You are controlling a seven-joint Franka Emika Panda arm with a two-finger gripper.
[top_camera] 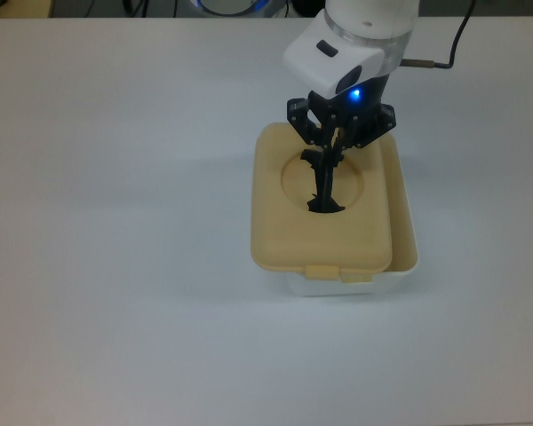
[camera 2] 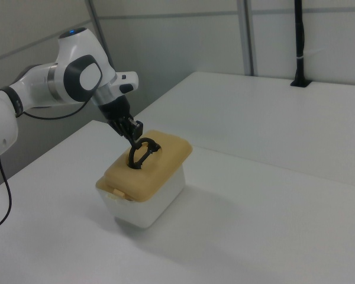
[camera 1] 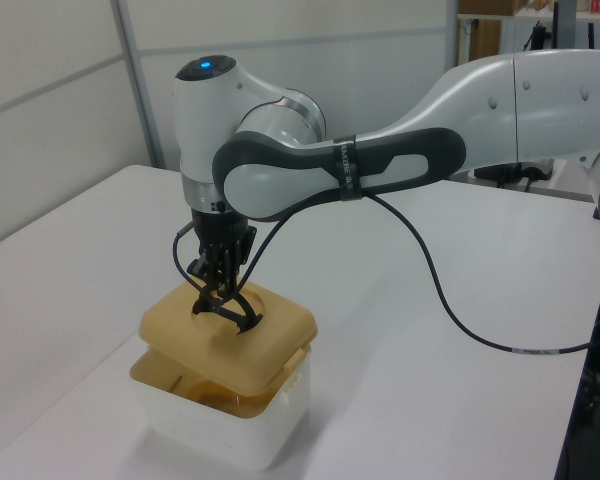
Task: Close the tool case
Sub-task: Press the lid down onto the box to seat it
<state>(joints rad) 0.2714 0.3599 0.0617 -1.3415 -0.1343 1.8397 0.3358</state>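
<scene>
The tool case is a white tub [top_camera: 408, 241] with a beige lid [top_camera: 289, 235] over it. The lid covers most of the tub but sits offset toward the top view's left, leaving a strip of rim bare on the top view's right. My gripper [top_camera: 331, 149] is shut on the lid's black handle [top_camera: 323, 193], which stands up from the round recess. In the left view the lid [camera 1: 265, 335] rides slightly above the tub [camera 1: 215, 435], with my gripper [camera 1: 214, 287] on the handle [camera 1: 236, 316]. The right view shows the lid [camera 2: 165, 155], the tub [camera 2: 163, 198] and my gripper [camera 2: 132, 133].
The case stands on a white table [top_camera: 115, 222]. A black cable [camera 1: 448, 292] hangs from the arm on the left view's right. A black post [camera 2: 299, 44] stands at the table's far edge in the right view.
</scene>
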